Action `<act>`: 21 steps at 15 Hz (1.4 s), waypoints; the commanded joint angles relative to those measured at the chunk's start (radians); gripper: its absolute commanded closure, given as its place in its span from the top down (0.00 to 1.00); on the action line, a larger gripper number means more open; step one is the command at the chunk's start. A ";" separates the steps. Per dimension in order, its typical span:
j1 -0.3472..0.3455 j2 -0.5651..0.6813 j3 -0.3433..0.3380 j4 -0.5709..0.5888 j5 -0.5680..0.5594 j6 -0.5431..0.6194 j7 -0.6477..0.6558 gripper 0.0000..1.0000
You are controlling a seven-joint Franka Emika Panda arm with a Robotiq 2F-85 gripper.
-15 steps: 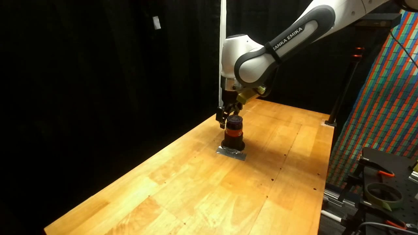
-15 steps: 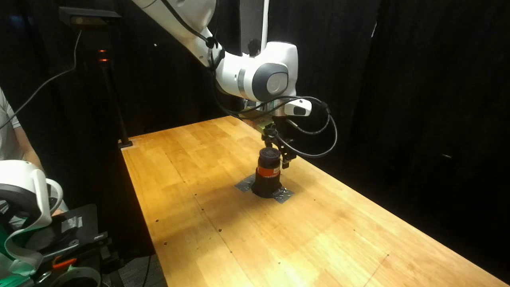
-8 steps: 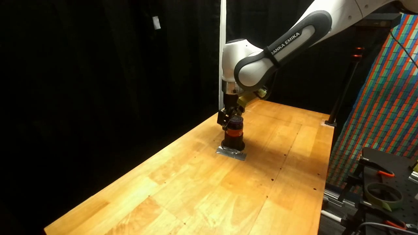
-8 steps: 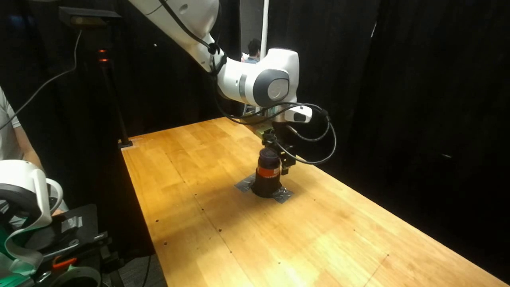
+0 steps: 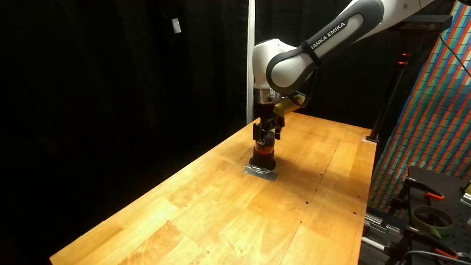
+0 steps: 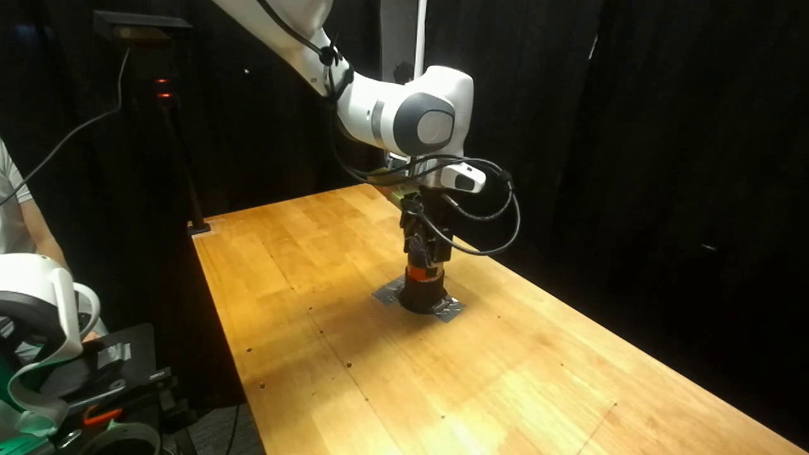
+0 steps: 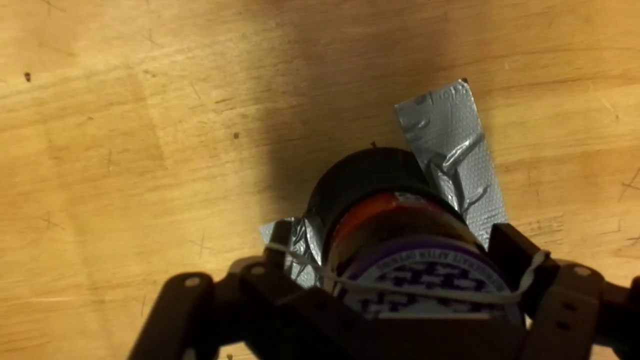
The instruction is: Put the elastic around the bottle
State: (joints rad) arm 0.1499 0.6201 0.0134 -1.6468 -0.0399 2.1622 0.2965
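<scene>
The elastic [image 7: 480, 297] is stretched across the claw [image 7: 392, 246], which is spread wide, bottle [image 5: 264, 150] upright between its tips in a taped-down base [image 7: 370, 171]. One strand is seen crossing over the lid [image 7: 440, 270], so if things get lowered like that it'll probably be snagged on top, or popped off a tip by the extra pull. Any far strand's hidden by the claw; lid contact can't be told.

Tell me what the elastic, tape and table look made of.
Elastic: pale, seemingly matte, pliant by its curve; rubber or fabric unclear.
Tape: silvery, likely plastic-coated cloth; woven texture, shiny creases.
Table: grained wood, perhaps varnished, given its sheen.
</scene>
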 commanded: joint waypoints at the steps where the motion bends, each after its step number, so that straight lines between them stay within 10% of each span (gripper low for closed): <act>1: -0.017 -0.084 0.008 -0.120 0.036 -0.014 -0.024 1.00; 11: -0.026 -0.239 0.007 -0.368 0.031 0.189 -0.038 0.18; 21: -0.005 -0.311 -0.007 -0.648 0.014 0.785 -0.037 0.15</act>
State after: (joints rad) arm 0.1345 0.3638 0.0134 -2.1935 -0.0237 2.8164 0.2764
